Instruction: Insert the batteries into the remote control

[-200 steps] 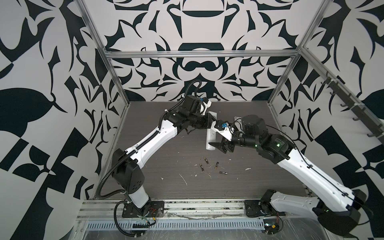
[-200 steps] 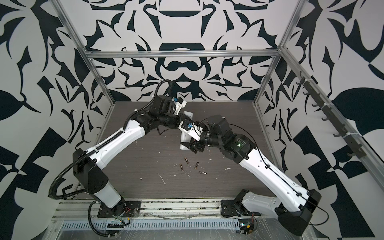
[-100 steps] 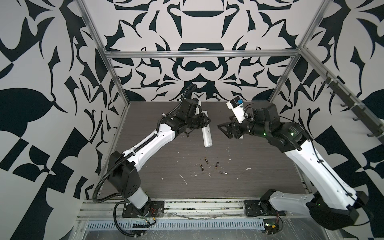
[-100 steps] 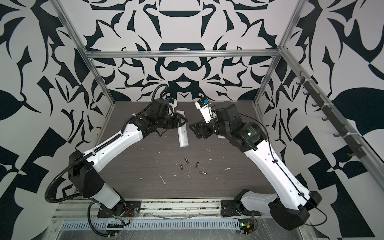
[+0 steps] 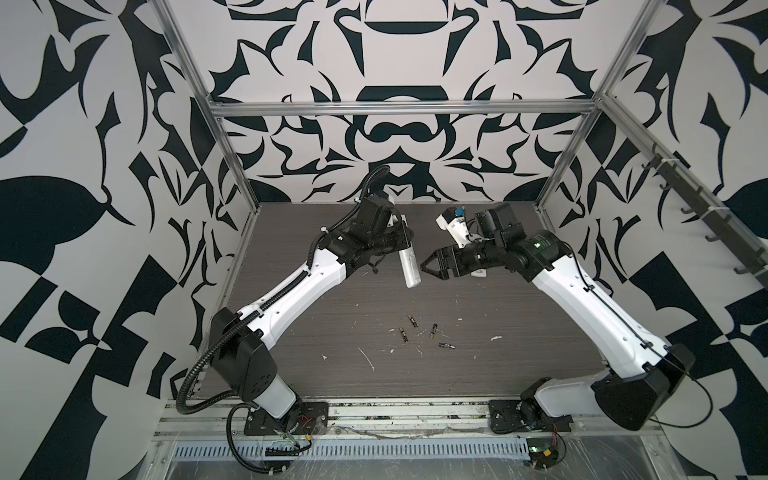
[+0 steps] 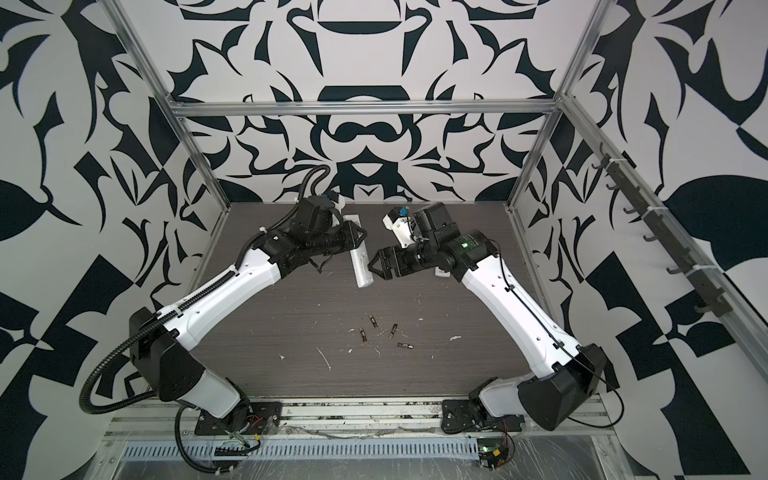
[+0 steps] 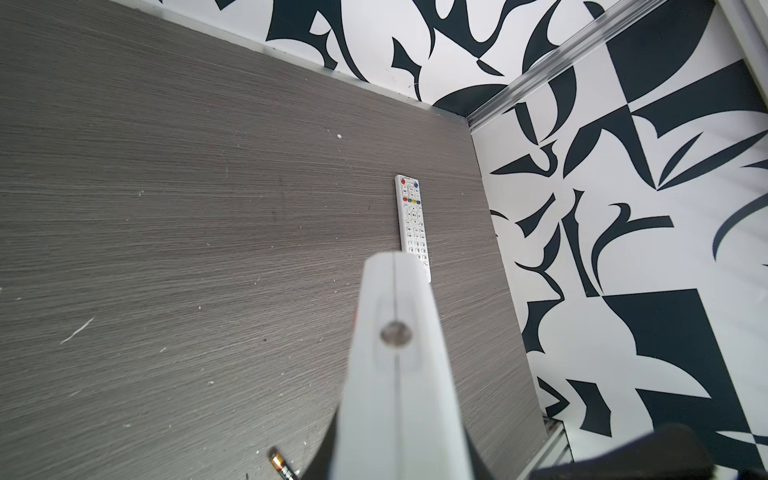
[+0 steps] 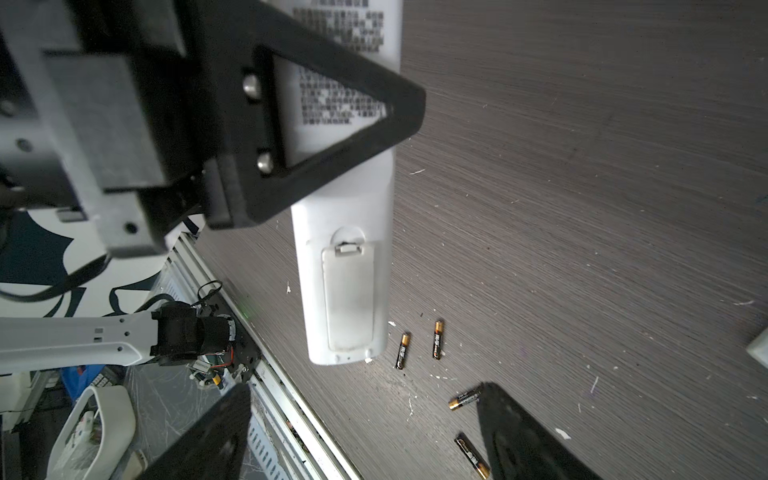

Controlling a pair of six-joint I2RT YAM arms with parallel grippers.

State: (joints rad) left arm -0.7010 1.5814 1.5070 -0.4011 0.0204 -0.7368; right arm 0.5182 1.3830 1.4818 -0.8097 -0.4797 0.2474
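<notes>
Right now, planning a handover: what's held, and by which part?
Left gripper clamps the long white plastic remote at its printed middle, away from the closed battery cover; right gripper empty.

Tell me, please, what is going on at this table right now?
The left tool holds a white remote up off the table, back side showing, with its battery cover in place. The right tool is open beside the remote's lower end, holding nothing. Four batteries lie loose on the table below, not yet loaded. A second remote lies face up on the table.
</notes>
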